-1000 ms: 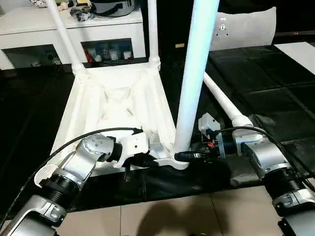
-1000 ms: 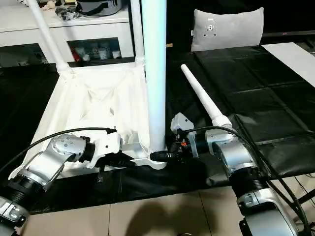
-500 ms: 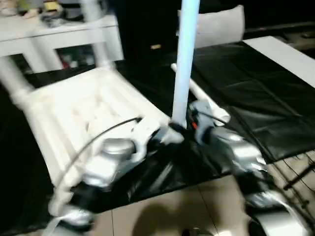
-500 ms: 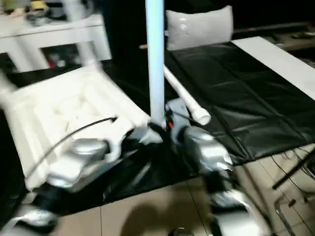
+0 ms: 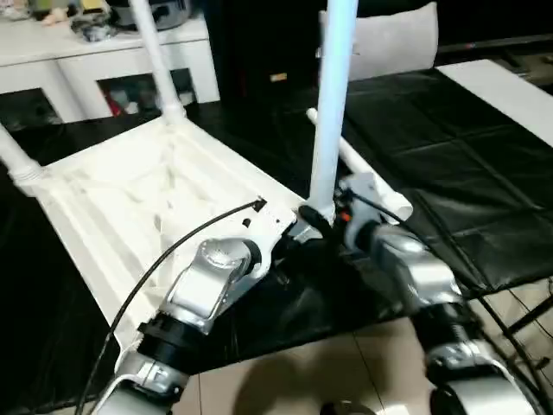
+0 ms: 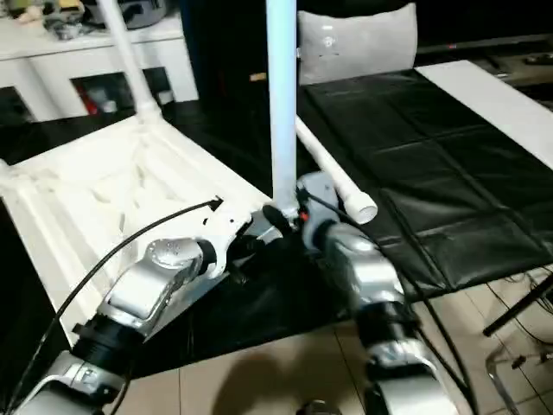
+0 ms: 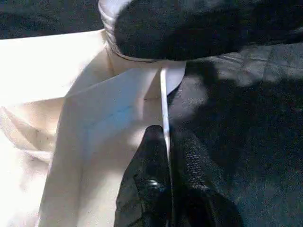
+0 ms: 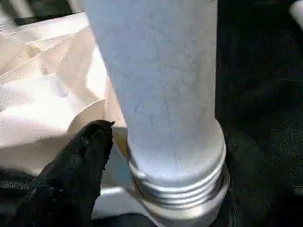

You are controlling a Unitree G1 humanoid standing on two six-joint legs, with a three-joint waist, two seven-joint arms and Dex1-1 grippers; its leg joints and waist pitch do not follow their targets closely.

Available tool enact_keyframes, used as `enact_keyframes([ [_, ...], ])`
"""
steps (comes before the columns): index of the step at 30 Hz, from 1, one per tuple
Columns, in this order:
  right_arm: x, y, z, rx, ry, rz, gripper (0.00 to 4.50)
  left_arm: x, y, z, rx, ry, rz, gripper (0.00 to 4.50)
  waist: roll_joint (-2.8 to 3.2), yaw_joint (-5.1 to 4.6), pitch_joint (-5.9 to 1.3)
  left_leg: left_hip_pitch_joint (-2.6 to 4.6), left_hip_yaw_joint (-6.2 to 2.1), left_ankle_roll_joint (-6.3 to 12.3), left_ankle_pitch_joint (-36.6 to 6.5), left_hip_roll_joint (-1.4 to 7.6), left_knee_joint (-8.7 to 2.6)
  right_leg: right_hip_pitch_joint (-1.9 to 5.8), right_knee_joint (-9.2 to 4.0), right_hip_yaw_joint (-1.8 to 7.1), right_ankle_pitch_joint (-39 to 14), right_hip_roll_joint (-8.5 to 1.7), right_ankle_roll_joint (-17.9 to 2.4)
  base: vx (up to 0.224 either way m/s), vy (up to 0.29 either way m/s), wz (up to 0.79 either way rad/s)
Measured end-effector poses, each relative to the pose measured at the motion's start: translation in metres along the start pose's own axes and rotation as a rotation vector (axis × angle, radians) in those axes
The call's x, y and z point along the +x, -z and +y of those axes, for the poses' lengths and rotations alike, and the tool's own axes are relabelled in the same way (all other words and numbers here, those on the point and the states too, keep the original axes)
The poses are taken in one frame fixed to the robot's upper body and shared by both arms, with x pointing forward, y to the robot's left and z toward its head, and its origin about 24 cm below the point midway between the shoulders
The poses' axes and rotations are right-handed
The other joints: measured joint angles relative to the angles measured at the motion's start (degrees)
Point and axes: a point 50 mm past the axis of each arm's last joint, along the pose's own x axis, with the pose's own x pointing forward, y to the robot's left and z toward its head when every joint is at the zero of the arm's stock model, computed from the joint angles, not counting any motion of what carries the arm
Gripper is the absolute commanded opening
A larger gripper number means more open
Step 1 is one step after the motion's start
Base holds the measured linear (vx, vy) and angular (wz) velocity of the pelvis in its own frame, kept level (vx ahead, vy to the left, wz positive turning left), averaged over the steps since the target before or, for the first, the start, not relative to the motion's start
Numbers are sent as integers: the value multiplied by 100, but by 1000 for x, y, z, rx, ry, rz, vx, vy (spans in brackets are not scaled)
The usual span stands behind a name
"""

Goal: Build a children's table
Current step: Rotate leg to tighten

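Observation:
The white tabletop (image 5: 130, 199) lies upside down on the black mat, ribbed underside up. Two legs stand in its far sockets, one at the back (image 5: 154, 52) and one at the left (image 5: 15, 156). A third leg (image 5: 333, 104) stands upright in the near corner socket. My right gripper (image 5: 318, 221) is partly open at its threaded base (image 8: 180, 184), one black finger (image 8: 80, 165) beside it. My left gripper (image 7: 165, 137) is shut on the tabletop's thin rim (image 7: 163, 99) just beside that corner. The fourth leg (image 5: 373, 183) lies loose on the mat behind my right arm.
A white cabinet with glass doors (image 5: 95, 60) stands at the back left and a grey cushion (image 5: 389, 39) leans at the back. The black mat (image 5: 484, 173) stretches to the right, a white board (image 5: 510, 86) at its far right. Tiled floor (image 5: 302, 372) lies in front.
The view has shifted. The tabletop has swung, its far end now pointing left, while only my left gripper keeps its hold at the near corner.

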Motion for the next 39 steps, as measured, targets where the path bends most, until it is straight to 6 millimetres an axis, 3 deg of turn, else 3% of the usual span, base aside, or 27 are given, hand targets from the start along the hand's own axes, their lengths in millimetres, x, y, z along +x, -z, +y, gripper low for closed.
enact_keyframes([
  [2, -9, 0, -5, -50, -57, 3, 440, -3, 3, 3, 31, 33, -3, 0, -3, 44, 3, 2, 1, 0, 0, 0, 1, -1, 7, 2, 0, 0, 0, 0, 0, 0],
  [7, -25, -6, -12, -114, -195, 2, 440, -14, 11, 13, 114, 106, 9, 0, -4, 104, 5, 7, 2, -4, 0, 1, 8, -1, 19, 6, 2, 0, -3, 0, 0, 0],
  [12, -45, -15, -22, -188, -329, 41, 440, -30, 18, 21, 225, 233, 38, 0, -6, 273, 5, 8, 6, -1, 1, 2, 8, -1, 19, 12, 1, 0, -2, 0, 0, 0],
  [19, -59, -14, -19, -238, -555, 145, 440, -47, 26, 23, 358, 431, 82, 0, -15, 477, 8, 28, 31, 0, 0, 2, 7, -1, 26, 36, 13, -1, -21, 0, 0, 0],
  [20, -60, -14, -19, -239, -570, 152, 415, -48, 26, 22, 366, 451, 86, 0, -18, 509, 8, 33, 33, 0, 0, 2, 7, -1, 30, 39, 12, 0, -21, 0, 0, 0],
  [23, -57, -16, -15, -252, -622, 159, 395, -51, 28, 21, 391, 503, 97, 0, -24, 559, 7, 44, 45, -1, 1, 3, 7, 0, 36, 49, 5, 0, -9, 0, 0, 0],
  [29, -55, -16, -7, -232, -705, 160, 361, -51, 27, 18, 416, 536, 96, 0, -34, 580, 5, 49, 48, -4, 0, 2, 7, 2, 38, 54, 5, 0, -9, 0, 0, 0],
  [33, -54, -12, -4, -209, -749, 184, 322, -51, 27, 17, 425, 541, 92, 0, -34, 604, 5, 48, 49, -2, 0, 3, 6, 2, 38, 54, 10, 0, -16, 0, 0, 0],
  [34, -54, -12, -3, -203, -758, 188, 294, -50, 27, 17, 428, 544, 91, 0, -34, 612, 5, 48, 49, -2, 0, 3, 6, 2, 38, 54, 11, 0, -18, 0, 0, 0],
  [39, -54, -11, -3, -190, -761, 189, 263, -50, 27, 17, 434, 557, 90, 0, -34, 645, 4, 50, 50, -2, 0, 3, 6, 2, 38, 53, 8, 0, -13, 0, 0, 0],
])
